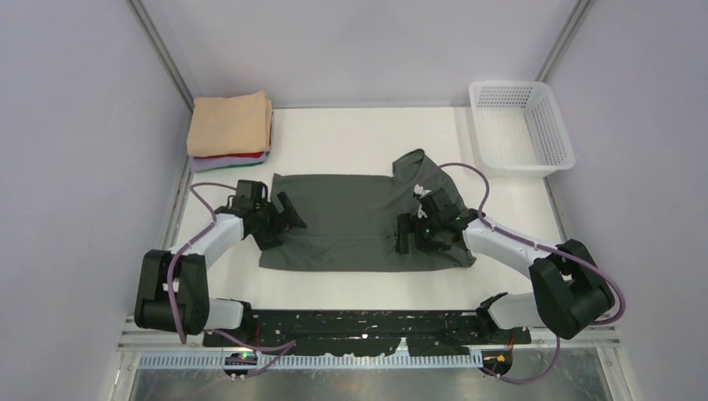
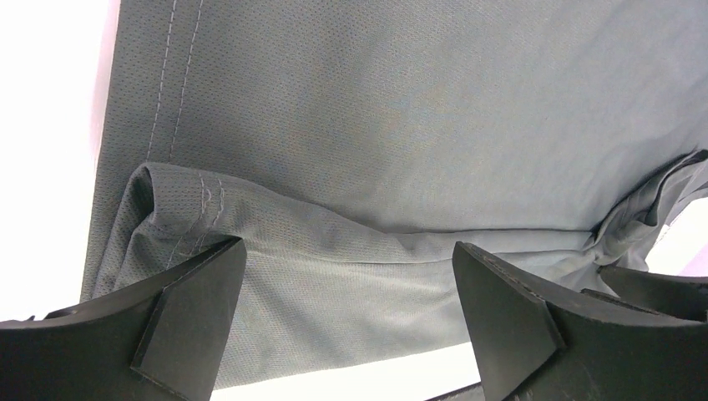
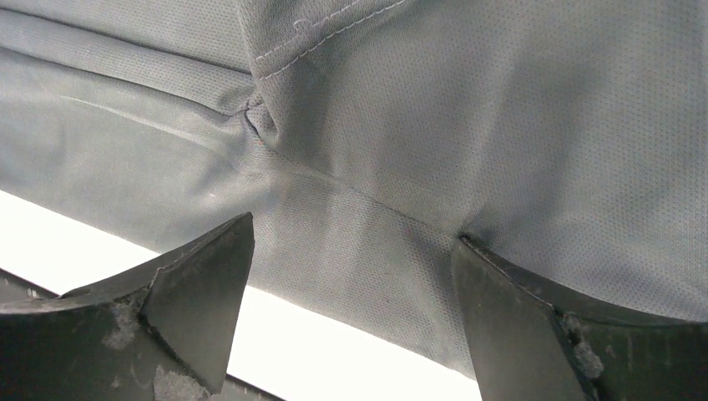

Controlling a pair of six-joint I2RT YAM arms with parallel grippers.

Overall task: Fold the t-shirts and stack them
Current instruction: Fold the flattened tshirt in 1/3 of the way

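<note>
A dark charcoal-grey short-sleeved t-shirt lies spread flat in the middle of the white tabletop; its long axis runs left to right between the two arms, with the hem end to the left and the collar end to the right. The left gripper sits over the hem end and the right gripper over the shoulder end, so each arm is nearest its own end of the cloth.

In the left wrist view the left gripper has its fingers apart, straddling a turned-over flap of stitched hem, clamped on nothing. In the right wrist view the right gripper is likewise spread, with a seam junction just beyond it and one finger pressing into the fabric. A bare strip of tabletop shows just on the near side of both sets of fingers, so the shirt's edge lies close by.

At the back left stands a stack: a folded peach-tan shirt on top, a red one and a pale lavender one beneath; a white plastic mesh basket stands at the back right, well apart. The likely next step is sliding the shirt toward the front with both grippers still open; the fold would then run along the long axis.
</note>
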